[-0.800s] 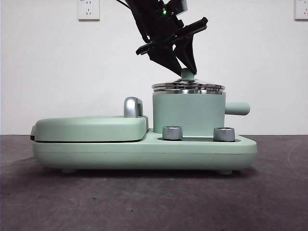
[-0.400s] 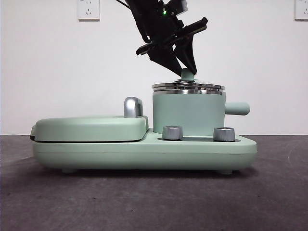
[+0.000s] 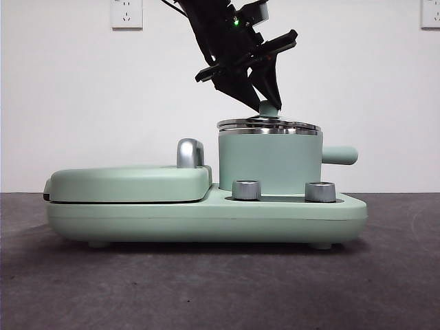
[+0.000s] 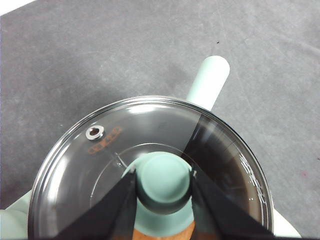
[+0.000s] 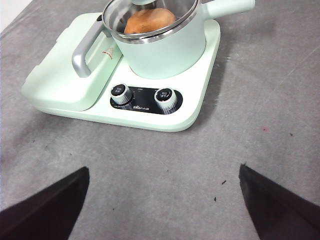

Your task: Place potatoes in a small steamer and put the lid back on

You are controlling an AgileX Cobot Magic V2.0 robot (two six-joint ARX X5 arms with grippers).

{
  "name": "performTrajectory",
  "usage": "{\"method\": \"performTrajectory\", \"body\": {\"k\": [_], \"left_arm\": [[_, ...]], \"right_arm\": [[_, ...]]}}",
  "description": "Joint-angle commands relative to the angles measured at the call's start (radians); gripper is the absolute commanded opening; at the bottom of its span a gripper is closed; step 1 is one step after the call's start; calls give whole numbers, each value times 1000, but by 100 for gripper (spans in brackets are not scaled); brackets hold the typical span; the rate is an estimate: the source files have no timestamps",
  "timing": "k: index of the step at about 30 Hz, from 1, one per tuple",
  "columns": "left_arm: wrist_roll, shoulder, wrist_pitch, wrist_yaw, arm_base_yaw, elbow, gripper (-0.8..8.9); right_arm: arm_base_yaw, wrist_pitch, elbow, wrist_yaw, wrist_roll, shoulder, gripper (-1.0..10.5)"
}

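The left pincer (image 4: 163, 197) pinches the mint-green knob (image 4: 163, 182) of the lid (image 4: 150, 165), one black jaw pressed to each side of it. In the front view the same pincer (image 3: 265, 103) comes down at a slant from above, tips at the knob (image 3: 268, 108). The lid (image 3: 268, 126) lies slightly tilted on the silver rim of the small steamer (image 3: 269, 161), higher on the left than on the right. So the knob sits straight between the jaws, and what is left appears to be a settling of the lid level on the rim, then a letting-go and a lift straight up, away from the lid.

The potato (image 5: 149, 21) lies inside the steamer (image 5: 165, 50), seen orange-tan through the glass. The steamer's stubby handle (image 4: 209, 82) points out to the side, clear of the jaws.

The right pincer (image 5: 162, 200) waits well back above the grey surface (image 5: 250, 125), jaws spread wide, holding nothing, the cooker base (image 5: 195, 107) well ahead of it.
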Motion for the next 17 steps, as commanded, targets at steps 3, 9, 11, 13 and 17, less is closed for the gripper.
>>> {"method": "performTrajectory", "body": {"k": [3,9,11,13,17], "left_arm": [[23,30,42,4,-6,31,17],[22,30,63,4,-6,32,17],[22,29,64,4,-6,32,17],[21,28,62,4,-6,32,17],[21,11,61,4,-6,32,17]], "right_arm": [[6,10,8,-2,7,2,478],[6,10,8,-2,7,2,478],[6,10,8,-2,7,2,478],[6,10,8,-2,8,2,478],[6,11,8,-1,14,2,478]]}}
